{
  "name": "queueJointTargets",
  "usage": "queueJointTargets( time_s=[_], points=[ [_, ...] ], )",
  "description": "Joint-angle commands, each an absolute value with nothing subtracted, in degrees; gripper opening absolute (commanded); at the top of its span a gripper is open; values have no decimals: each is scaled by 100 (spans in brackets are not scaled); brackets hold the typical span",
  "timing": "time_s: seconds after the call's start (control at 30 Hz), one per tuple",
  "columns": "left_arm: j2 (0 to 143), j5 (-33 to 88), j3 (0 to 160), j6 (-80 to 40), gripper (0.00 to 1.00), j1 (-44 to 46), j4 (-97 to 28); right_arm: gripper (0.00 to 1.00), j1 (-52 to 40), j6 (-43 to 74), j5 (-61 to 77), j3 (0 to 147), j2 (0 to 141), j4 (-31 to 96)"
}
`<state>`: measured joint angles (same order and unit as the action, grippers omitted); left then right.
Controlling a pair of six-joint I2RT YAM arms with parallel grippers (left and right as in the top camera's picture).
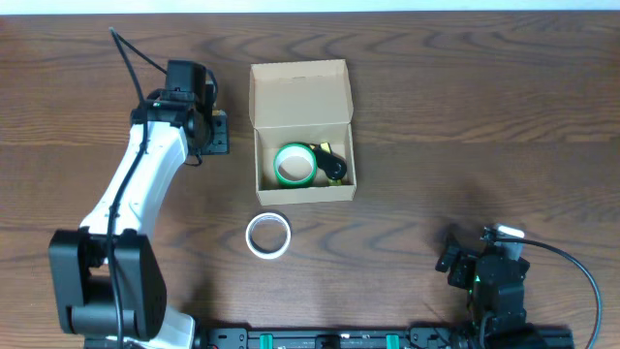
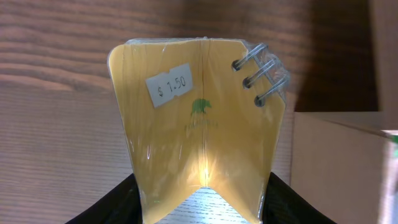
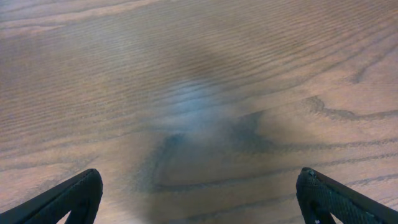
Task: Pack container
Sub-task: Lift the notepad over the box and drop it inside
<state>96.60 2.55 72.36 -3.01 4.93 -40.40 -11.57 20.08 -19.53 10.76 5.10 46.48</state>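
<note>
The container is a tan cardboard box with its flap lid standing open at the far side. Inside lie a green tape roll and a black-and-yellow item. Just left of the box is my left gripper. In the left wrist view, that gripper is shut on a small yellow spiral-bound notepad with a price sticker. The pad bows between the black fingers, and the box wall shows at the right. My right gripper stands open over bare table, holding nothing.
A white tape roll lies flat on the wooden table just in front of the box. The left arm reaches from the near left edge. The right arm's base sits at the near right edge.
</note>
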Motion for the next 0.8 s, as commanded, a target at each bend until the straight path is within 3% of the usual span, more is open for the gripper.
queueJointTargets(
  time_s=[0.0, 0.2, 0.77],
  points=[
    [9338, 198, 7347, -414, 49, 495, -3999, 99, -1116, 1922, -2010, 1031, 478, 4659],
    [8715, 451, 7489, -432, 47, 781, -3743, 99, -1118, 1922, -2010, 1031, 478, 4657],
    [9177, 788, 7605, -1225, 47, 2536, -3898, 99, -1118, 1922, -2012, 1031, 478, 4657]
  ],
)
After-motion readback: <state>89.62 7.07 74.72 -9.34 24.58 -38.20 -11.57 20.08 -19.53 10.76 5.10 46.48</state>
